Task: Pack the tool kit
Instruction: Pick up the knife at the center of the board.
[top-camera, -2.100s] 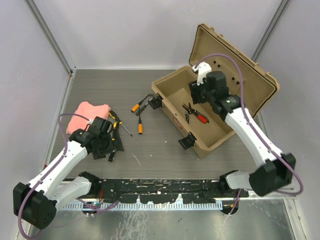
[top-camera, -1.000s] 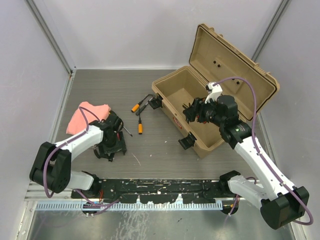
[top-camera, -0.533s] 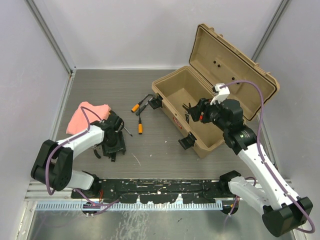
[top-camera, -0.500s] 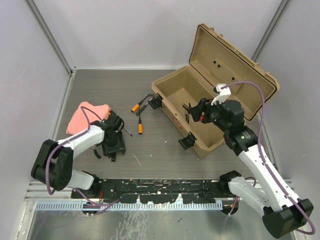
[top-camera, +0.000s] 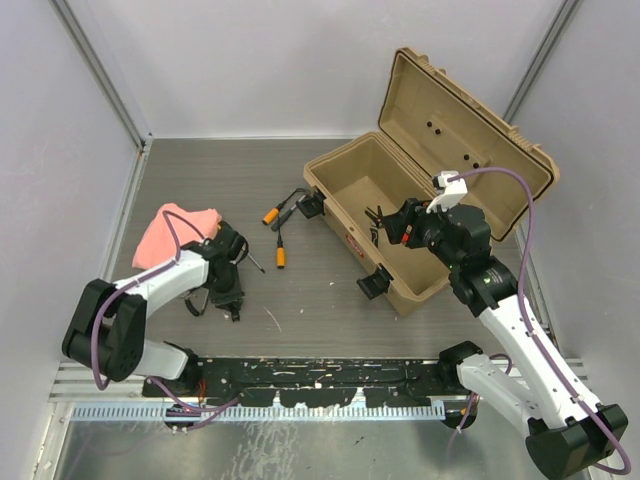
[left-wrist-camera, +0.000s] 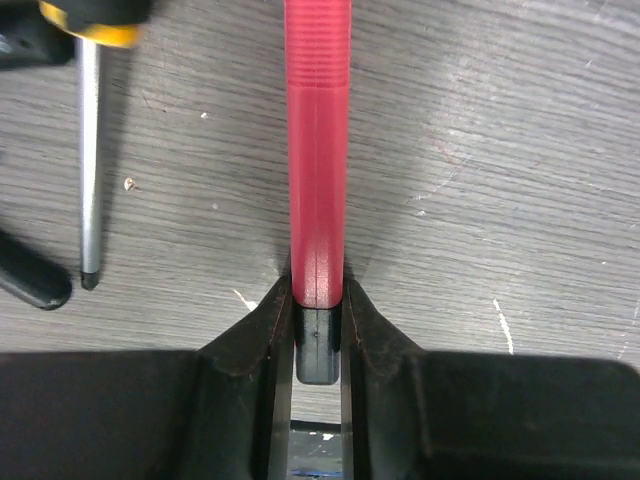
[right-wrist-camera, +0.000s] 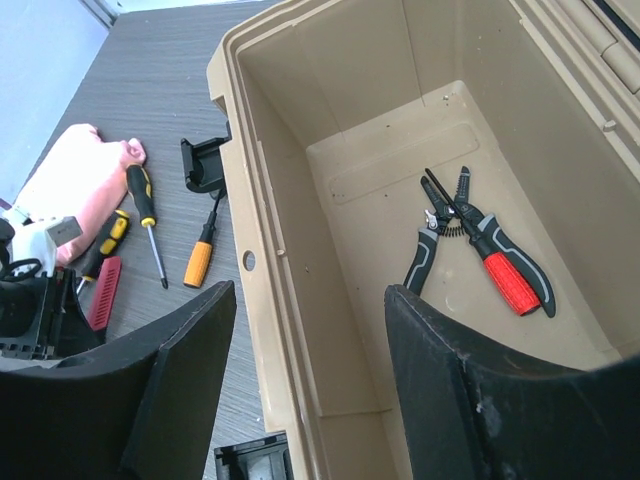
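1. Two claws: the left claw is clamped on the near end of one red handle, its fingers pressed to both sides; the right claw stands wide with nothing in it, above the case
2. One tan case sits open at the right of the table, its lid leaning back; the long axis runs from far left to near right in the top view
3. Two black latches stick out from its front wall
4. Pliers lie on the case floor, jaws toward the far end, red and black grips toward the near end; whether this is one pair or two I cannot tell
5. Two orange screwdrivers lie on the table just left of the case; the nearer one has its shaft pointing away from the arms
6. Two yellow-and-black screwdrivers lie by one pink cloth at the left of the table
7. The red handle lies flat on the table near the cloth, its long axis running straight out from the left claw
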